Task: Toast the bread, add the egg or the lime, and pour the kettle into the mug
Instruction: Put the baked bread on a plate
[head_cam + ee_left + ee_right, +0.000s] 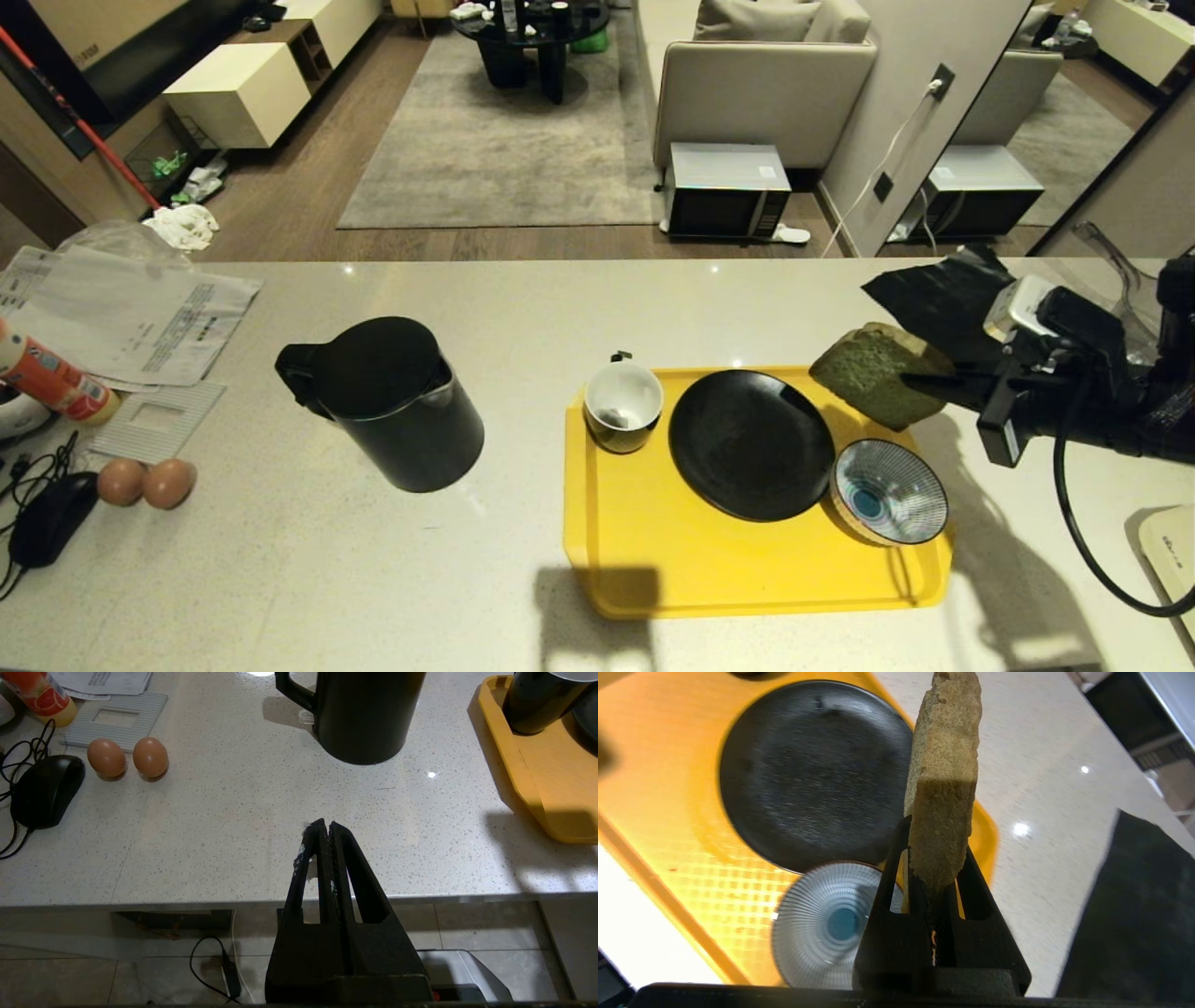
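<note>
My right gripper [910,381] [936,835] is shut on the bread [873,383] [945,756], a greenish slice with a tan crust. It holds the slice on edge in the air over the far right corner of the yellow tray [653,560] [668,826]. The black kettle [392,401] [364,714] stands on the counter left of the tray. The mug [624,403] [537,700], black outside and white inside, sits at the tray's far left corner. My left gripper [325,823] hangs shut and empty by the counter's near edge. The lime is out of view.
A black plate [752,443] [812,774] and a blue-and-white striped bowl [887,492] [822,924] lie on the tray. Two plain brown eggs [145,483] [128,758], a black mouse [51,518], an orange bottle [51,378] and papers [131,313] crowd the counter's left. A black object [943,294] sits behind the right arm.
</note>
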Motion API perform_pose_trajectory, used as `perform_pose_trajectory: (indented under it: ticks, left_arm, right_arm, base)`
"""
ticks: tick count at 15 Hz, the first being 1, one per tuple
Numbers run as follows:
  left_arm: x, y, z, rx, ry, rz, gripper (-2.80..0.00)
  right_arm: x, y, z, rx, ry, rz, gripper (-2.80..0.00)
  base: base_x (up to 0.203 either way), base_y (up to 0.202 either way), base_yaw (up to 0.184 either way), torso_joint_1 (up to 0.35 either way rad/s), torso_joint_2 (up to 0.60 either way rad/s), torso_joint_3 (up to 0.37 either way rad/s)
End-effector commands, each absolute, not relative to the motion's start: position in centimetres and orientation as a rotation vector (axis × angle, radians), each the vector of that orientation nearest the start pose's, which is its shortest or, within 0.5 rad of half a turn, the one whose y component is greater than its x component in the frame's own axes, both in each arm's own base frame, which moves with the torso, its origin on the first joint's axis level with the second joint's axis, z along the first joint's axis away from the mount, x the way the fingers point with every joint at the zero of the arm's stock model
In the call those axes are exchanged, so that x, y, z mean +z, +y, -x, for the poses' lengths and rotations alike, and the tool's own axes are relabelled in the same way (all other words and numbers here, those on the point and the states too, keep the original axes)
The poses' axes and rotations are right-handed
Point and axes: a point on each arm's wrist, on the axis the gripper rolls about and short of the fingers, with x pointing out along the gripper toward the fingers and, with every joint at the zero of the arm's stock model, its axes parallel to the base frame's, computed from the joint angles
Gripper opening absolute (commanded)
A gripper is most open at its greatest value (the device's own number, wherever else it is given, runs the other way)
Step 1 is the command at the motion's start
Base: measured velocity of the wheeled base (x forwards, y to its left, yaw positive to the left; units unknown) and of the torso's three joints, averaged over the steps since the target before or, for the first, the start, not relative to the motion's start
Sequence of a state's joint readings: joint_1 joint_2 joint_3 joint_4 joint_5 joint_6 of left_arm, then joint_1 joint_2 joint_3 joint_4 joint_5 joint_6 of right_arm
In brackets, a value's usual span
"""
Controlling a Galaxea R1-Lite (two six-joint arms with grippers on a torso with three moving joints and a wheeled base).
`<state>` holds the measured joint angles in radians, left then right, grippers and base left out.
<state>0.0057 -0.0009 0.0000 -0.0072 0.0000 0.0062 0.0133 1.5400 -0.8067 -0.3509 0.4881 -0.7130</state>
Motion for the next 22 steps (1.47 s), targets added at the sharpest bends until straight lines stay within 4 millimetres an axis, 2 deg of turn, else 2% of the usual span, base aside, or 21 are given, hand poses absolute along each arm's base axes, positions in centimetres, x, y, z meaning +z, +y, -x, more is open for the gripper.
perform_pose_trajectory:
  ticks: [1, 7, 12, 22]
  left_arm:
    - [7.6, 0.0, 2.3, 0.006, -0.009, -0.008, -2.80]
    - [7.6, 0.0, 2.3, 0.006, -0.009, -0.006, -2.80]
    - [7.6, 0.0, 2.3, 0.007, -0.009, -0.006, -2.80]
    - [7.6, 0.0, 2.3, 0.007, -0.009, -0.006, -2.80]
  right_arm:
    - [19.0, 2.5, -26.8, 0.640, 0.162, 0.613, -2.80]
    - [16.9, 4.9, -29.6, 0.601, 0.131, 0.659, -2.80]
    - [15.4, 5.0, -31.3, 0.516, 0.162, 0.682, -2.80]
    - [14.0, 5.7, -31.8, 0.550, 0.177, 0.735, -2.80]
  base:
    - [0.000, 0.000, 0.000, 0.000, 0.00, 0.000]
    - [0.000, 0.000, 0.000, 0.000, 0.00, 0.000]
    - [0.000, 0.000, 0.000, 0.000, 0.00, 0.000]
    - [0.000, 0.000, 0.000, 0.000, 0.00, 0.000]
